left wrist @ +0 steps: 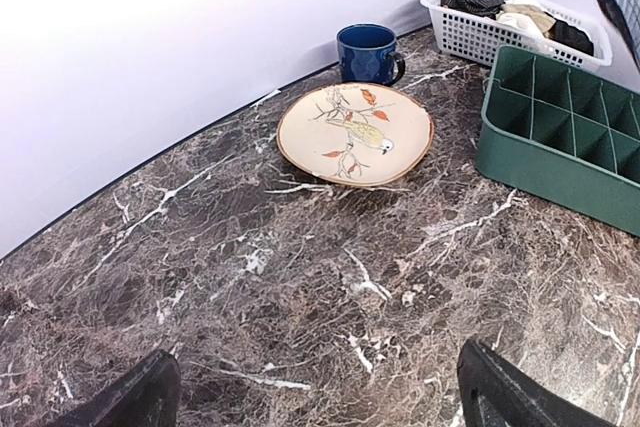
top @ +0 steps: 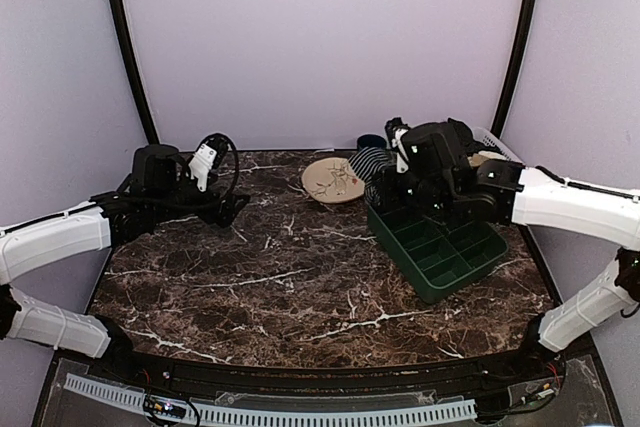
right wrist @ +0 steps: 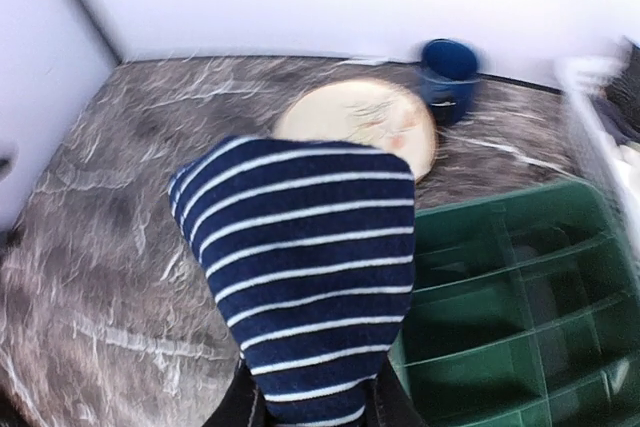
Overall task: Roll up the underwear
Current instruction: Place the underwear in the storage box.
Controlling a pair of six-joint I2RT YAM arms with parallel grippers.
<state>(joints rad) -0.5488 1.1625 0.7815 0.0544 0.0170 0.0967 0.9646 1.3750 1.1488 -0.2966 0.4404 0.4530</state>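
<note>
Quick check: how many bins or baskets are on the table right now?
2. A green divided organizer sits on the table's right side; a white basket of clothes stands behind it in the far right corner. The right arm may hide more.

No legible text or labels.
</note>
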